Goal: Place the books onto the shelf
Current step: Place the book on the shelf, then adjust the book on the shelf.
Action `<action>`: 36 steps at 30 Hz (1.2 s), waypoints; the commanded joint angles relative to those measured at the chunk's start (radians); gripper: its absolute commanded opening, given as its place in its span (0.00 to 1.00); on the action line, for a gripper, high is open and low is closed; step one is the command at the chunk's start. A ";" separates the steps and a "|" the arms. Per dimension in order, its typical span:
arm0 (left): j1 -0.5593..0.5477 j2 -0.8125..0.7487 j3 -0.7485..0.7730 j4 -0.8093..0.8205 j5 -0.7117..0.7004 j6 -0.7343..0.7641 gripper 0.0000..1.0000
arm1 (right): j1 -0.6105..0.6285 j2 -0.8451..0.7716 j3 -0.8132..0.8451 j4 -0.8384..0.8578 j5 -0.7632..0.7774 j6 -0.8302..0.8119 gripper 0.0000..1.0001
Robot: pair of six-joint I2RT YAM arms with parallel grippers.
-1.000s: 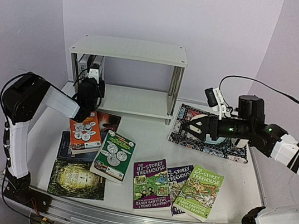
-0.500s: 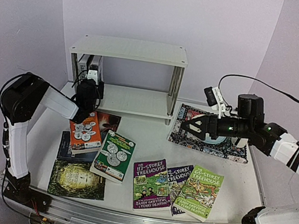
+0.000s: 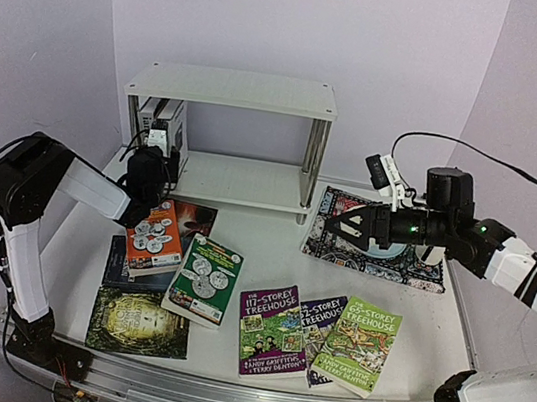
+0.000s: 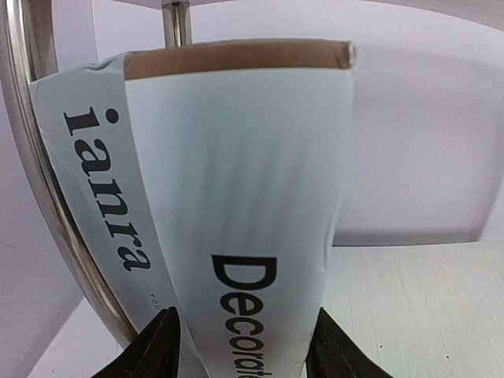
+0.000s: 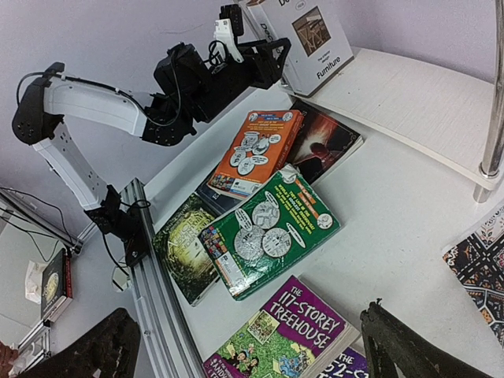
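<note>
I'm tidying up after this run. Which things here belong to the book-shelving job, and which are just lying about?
Job: shelf, white hardbacks already on it, orange paperback, green paperback, dark books, Treehouse paperbacks.
Lying about: patterned mat.

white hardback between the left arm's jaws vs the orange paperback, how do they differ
The white hardback stands upright on the shelf's lower board; the orange paperback lies flat on darker books on the table. The white hardback sits between the jaws of the left gripper; no gripper is at the orange paperback. The hardback is white with black lettering, the paperback orange with coin pictures. Both are closed.
</note>
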 commanded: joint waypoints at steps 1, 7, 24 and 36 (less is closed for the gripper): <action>0.005 -0.062 -0.018 0.029 -0.011 -0.017 0.55 | 0.004 -0.011 0.030 0.014 -0.030 -0.004 0.98; 0.005 -0.074 -0.023 0.018 -0.010 -0.023 0.56 | 0.004 -0.010 0.030 0.014 -0.031 -0.004 0.98; 0.004 -0.256 -0.150 -0.133 0.027 -0.188 0.69 | 0.004 -0.016 0.020 0.015 -0.032 -0.009 0.98; 0.015 -0.297 -0.192 -0.194 0.073 -0.267 0.10 | 0.004 -0.015 0.017 0.020 -0.036 -0.016 0.98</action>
